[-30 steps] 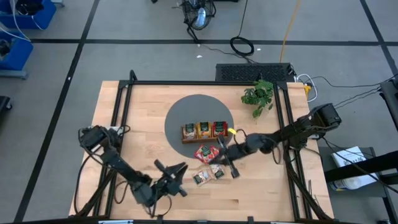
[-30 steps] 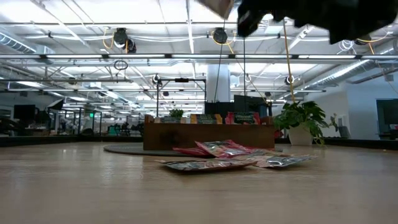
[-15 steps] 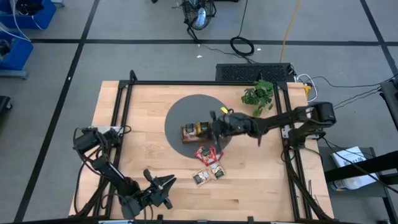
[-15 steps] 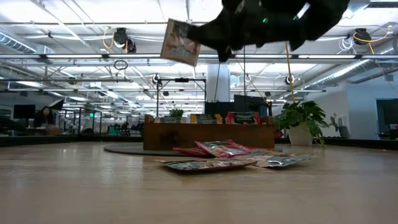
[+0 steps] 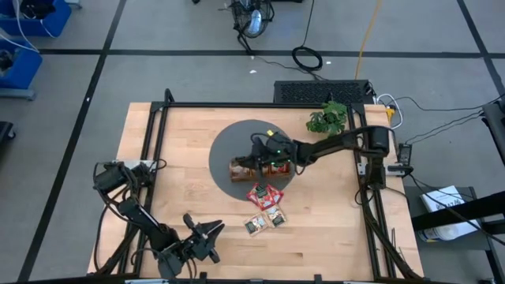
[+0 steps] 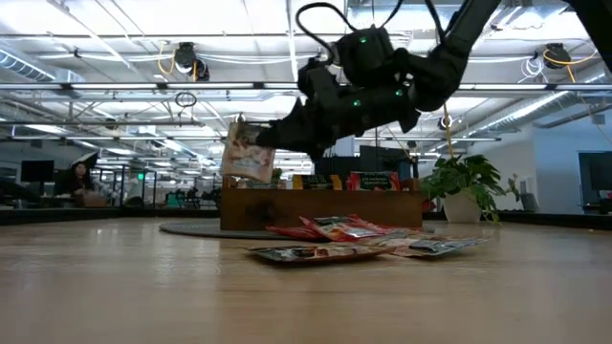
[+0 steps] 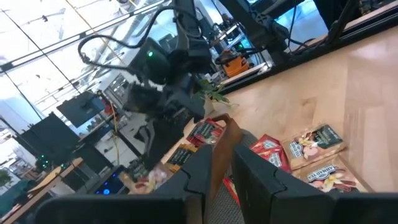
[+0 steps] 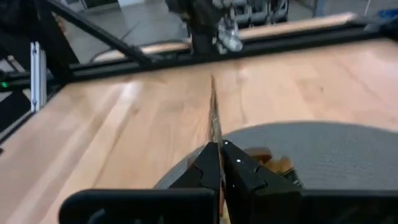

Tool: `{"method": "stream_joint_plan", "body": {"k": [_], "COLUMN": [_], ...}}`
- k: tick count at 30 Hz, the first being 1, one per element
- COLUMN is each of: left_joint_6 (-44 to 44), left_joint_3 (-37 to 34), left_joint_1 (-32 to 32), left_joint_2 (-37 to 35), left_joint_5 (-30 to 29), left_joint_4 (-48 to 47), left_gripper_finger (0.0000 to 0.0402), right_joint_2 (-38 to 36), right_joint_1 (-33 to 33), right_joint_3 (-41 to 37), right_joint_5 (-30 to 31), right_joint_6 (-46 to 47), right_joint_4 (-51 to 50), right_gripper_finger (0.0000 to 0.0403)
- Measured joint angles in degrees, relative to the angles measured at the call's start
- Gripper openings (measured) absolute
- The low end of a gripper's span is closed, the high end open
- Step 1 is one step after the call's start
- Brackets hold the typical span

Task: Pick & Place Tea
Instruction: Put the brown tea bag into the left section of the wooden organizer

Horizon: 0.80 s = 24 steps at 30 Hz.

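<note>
My left gripper (image 5: pixel 207 237) waits at the table's (image 5: pixel 189 142) near edge, well apart from the tea; in its wrist view its two fingers (image 7: pixel 202 171) stand a little apart, and a thin brownish edge shows between them, but I cannot tell whether they grip anything. Farther in, loose sachets (image 5: pixel 264 213) lie flat on the bare wood, a couple of pale and green ones nearest and two red ones (image 5: pixel 263 194) just beyond, at the rim of the round grey mat (image 5: pixel 229 146). In the low view that same pile (image 6: pixel 354 239) sits in front of the wooden tray (image 6: pixel 316 210). The tray stands on the mat, with sachets upright in its compartments. My right gripper (image 5: pixel 251 162) reaches in over the tray's left end, and its fingers (image 8: pixel 217 163) are clenched on one sachet (image 6: pixel 247 153), seen edge-on in the wrist view. From the low view that sachet hangs in the air, tilted, above the tray's left end, not touching it. A potted plant (image 5: pixel 327 122) stands at the far right of the table, behind the right arm.
</note>
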Motion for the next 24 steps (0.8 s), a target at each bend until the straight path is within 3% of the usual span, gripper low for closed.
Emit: {"method": "stream_joint_plan", "body": {"k": [17, 24], "left_joint_6": [-0.4, -0.6], "left_joint_3": [0.0, 0.0], "left_joint_1": [-1.6, -1.5], "left_joint_2": [0.0, 0.0], "left_joint_5": [0.1, 0.1], "left_joint_4": [-0.5, -0.5], "left_gripper_finger": [0.0067, 0.0067], "right_joint_2": [0.1, 0.1], "right_joint_1": [-0.3, -0.4], "right_joint_3": [2.2, 2.2], "right_joint_5": [0.7, 6.6], "right_joint_6": [-2.0, -5.2], "right_joint_4": [-7.8, -14.1], "right_gripper_finger": [0.0000, 0.0000]}}
